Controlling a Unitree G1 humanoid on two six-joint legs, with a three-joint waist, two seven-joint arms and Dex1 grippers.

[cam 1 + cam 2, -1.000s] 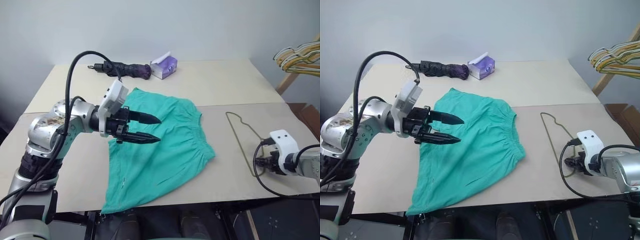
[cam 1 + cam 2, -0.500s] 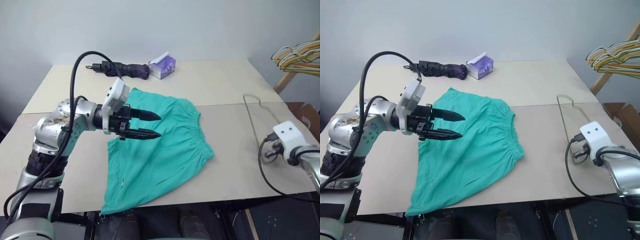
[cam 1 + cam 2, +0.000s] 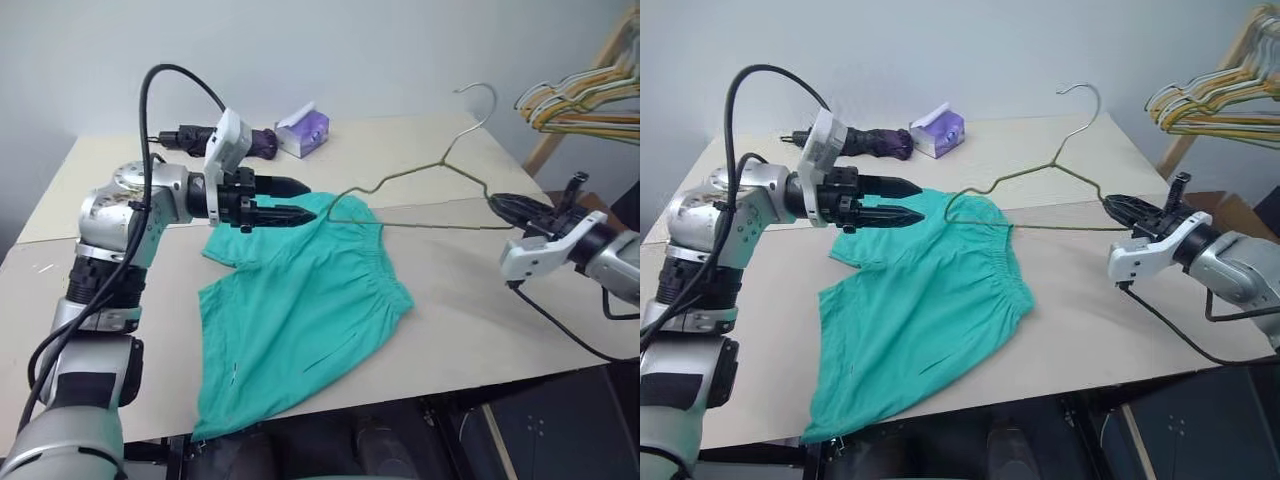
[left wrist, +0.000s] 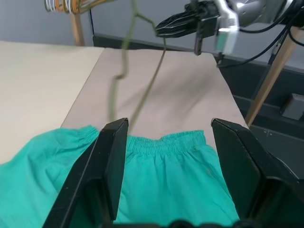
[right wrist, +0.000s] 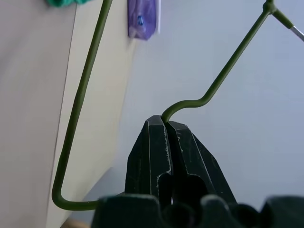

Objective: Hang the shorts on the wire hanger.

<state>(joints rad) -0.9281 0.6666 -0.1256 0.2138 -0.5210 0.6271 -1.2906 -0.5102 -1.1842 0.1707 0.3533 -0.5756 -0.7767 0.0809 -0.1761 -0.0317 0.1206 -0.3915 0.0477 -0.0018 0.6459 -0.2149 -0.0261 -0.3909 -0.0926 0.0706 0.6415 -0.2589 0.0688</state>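
above the shorts (image 3: 305, 300) in the left eye view, the wire hanger (image 3: 420, 190) runs lengthwise between the arms, right gripper (image 3: 512, 207) pinching its far corner, left gripper (image 3: 290, 200) nearer the waistband end; the left wrist view shows those jaws apart and empty, the right wrist view jaws clamped on wire.

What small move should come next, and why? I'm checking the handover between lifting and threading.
Probably bring the open left gripper to the hanger's free left corner and close on it. The right gripper is shut on the wire hanger, held in the air with its far corner over the shorts, which lie flat on the table, ungripped.
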